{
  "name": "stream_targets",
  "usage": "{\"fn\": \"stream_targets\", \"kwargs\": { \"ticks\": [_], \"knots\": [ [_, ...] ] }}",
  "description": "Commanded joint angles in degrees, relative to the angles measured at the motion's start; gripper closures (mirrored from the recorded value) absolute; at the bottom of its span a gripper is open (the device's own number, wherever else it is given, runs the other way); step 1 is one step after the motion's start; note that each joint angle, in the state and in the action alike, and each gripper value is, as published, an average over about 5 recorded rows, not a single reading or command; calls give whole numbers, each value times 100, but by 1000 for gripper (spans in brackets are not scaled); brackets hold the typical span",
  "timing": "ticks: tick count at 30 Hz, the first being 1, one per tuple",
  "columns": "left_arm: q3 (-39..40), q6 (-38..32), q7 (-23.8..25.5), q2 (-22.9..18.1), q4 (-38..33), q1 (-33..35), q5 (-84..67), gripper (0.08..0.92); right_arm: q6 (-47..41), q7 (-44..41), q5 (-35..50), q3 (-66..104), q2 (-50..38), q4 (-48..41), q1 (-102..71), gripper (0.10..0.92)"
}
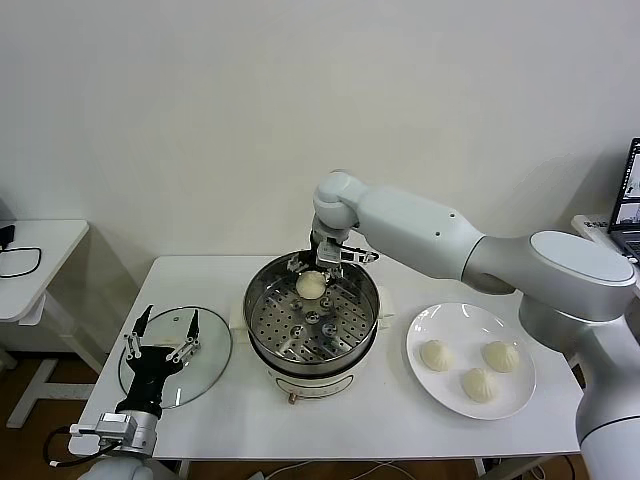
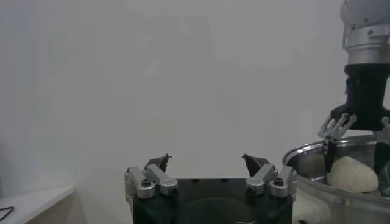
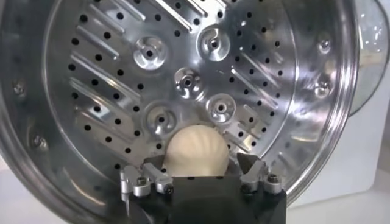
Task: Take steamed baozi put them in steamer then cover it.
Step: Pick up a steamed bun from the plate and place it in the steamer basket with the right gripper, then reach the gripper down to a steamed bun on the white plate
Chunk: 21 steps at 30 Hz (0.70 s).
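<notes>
Now the right gripper [image 1: 318, 272] reaches into the steamer [image 1: 312, 320] at its far side, its fingers open around one bun [image 1: 311, 285] resting on the perforated tray [image 3: 183, 79]. Three more buns [image 1: 478, 367] sit on the plate [image 1: 440, 325] beside the steamer. Over the lid [image 1: 176, 357], the left gripper [image 1: 164, 329] hangs with its fingers spread wide.
</notes>
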Motion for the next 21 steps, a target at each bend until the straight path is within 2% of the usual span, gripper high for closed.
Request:
{"fn": "stream_targets", "kwargs": {
  "ticks": [1,5,12,21],
  "knots": [
    [14,1,-9,-2,-47,15,11,177,-495,-230,1080,-142,-563,569,628,203],
    [54,0,-16,-9,-121,49,21,177,-1161,-475,2112,-484,-1361,1182,1456,203],
    [109,-7,-19,-12,-192,103,38,177,-3131,-792,3462,-1314,-2863,2267,2170,203],
    [232,-10,-27,-21,-260,133,69,177,-4800,-698,3732,-1413,-4213,2763,1497,203]
  ]
}}
